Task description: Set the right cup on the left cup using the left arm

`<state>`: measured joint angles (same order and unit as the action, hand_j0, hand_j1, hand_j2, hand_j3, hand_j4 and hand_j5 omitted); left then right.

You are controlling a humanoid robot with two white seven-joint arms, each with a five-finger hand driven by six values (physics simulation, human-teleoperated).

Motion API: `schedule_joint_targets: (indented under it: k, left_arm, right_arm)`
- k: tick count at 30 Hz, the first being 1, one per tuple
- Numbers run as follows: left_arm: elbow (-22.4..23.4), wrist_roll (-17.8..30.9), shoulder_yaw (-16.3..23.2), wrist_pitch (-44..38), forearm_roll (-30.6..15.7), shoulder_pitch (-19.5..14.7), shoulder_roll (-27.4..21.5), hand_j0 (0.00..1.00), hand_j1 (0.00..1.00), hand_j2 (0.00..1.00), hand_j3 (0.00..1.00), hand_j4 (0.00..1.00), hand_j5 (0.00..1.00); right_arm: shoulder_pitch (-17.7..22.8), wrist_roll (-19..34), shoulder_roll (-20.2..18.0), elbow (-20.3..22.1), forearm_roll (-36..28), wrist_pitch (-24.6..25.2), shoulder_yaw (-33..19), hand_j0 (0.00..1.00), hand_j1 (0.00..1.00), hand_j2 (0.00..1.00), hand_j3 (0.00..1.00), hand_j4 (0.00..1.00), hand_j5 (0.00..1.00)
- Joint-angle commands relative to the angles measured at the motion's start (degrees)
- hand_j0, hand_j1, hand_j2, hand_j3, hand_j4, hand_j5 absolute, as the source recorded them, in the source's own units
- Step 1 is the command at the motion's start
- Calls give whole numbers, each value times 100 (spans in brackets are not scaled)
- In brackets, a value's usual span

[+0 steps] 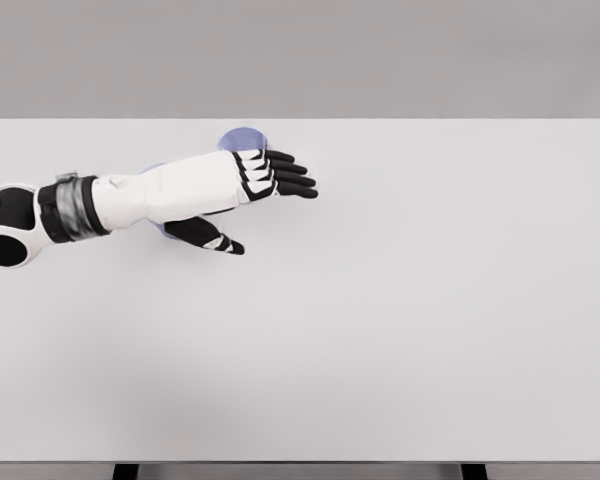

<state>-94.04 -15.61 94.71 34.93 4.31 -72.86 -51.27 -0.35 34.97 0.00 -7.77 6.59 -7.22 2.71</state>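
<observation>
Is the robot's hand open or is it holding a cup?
Open. The left hand has straight fingers and a spread thumb, gripping nothing. A purple cup peeks out behind it.

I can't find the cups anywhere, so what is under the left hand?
A bluish-purple round shape peeks out behind the open left hand, and a sliver near the wrist. Probably cups; the hand covers the rest.

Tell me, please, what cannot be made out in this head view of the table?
- Cups: only a purple rim and a sliver show in the head view; the left hand and forearm cover the rest.
- Whether they are stacked or apart: hidden by the same arm.
- Right arm: outside the frame.
</observation>
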Motion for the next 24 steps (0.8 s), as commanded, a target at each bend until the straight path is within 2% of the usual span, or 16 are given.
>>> schedule_joint_targets:
  k: [1, 4, 6, 10, 12, 14, 15, 16, 17, 18, 19, 20, 21, 22, 24]
  left_arm:
    - [0, -3, 162, 7, -27, -18, -6, 100, 100, 100, 100, 100, 100]
    - [0, -3, 118, 7, -36, -70, -15, 100, 100, 100, 100, 100, 100]
    - [-18, -3, 83, 7, -53, -290, -59, 100, 100, 100, 100, 100, 100]
    - [-246, -3, -216, 7, -97, -299, -560, 100, 100, 100, 100, 100, 100]
    - [-299, -21, -286, 7, -158, -290, -569, 100, 100, 100, 100, 100, 100]
    - [-571, -3, -769, 7, -132, -123, -604, 100, 100, 100, 100, 100, 100]
    - [-598, 146, -1173, 7, -132, -18, -621, 100, 100, 100, 100, 100, 100]
    - [-607, 601, -1323, 7, -159, 18, -621, 100, 100, 100, 100, 100, 100]
    - [-598, 1331, -1367, 7, -342, -9, -630, 100, 100, 100, 100, 100, 100]
    - [-607, 1955, -1420, 7, -931, 35, -630, 100, 100, 100, 100, 100, 100]
    - [-598, 2465, -1446, 7, -1265, 44, -578, 100, 100, 100, 100, 100, 100]
    - [-598, 3116, -1604, -12, -1389, -26, -420, 100, 100, 100, 100, 100, 100]
    - [-598, 3477, -2034, -714, -1407, 114, 11, 100, 100, 100, 100, 100, 100]
    - [-537, 3504, -2211, -1119, -1424, 202, 213, 100, 100, 100, 100, 100, 100]
    - [-458, 3565, -2360, -1603, -1573, 97, 363, 100, 100, 100, 100, 100, 100]
  right_arm:
    - [0, 3, 0, -6, -9, 2, -8, 100, 100, 100, 100, 100, 100]
    - [18, 3, 0, -50, 0, 2, -16, 100, 100, 100, 100, 100, 100]
    - [18, 3, 0, -41, 0, 2, -8, 100, 100, 100, 100, 100, 100]
    - [18, 3, 0, -50, 0, 2, -16, 100, 100, 100, 100, 100, 100]
    - [18, 3, 0, -50, 0, 2, -16, 100, 100, 100, 100, 100, 100]
    - [18, 3, 0, -50, 0, 2, -16, 100, 100, 100, 100, 100, 100]
    - [18, 3, 0, -50, 0, 2, -16, 100, 100, 100, 100, 100, 100]
    - [18, 3, 0, -50, 0, 2, -16, 100, 100, 100, 100, 100, 100]
    - [18, 3, 0, -50, 0, 2, -16, 100, 100, 100, 100, 100, 100]
    - [18, 3, 0, -50, 0, 2, -16, 100, 100, 100, 100, 100, 100]
    - [18, 3, 0, -50, 0, 2, -16, 100, 100, 100, 100, 100, 100]
    - [18, 3, 0, -50, 0, 2, -16, 100, 100, 100, 100, 100, 100]
    - [18, 3, 0, -50, 0, 2, -16, 100, 100, 100, 100, 100, 100]
    - [18, 3, 0, -50, 0, 2, -16, 100, 100, 100, 100, 100, 100]
    - [18, 3, 0, -50, 0, 2, -16, 100, 100, 100, 100, 100, 100]
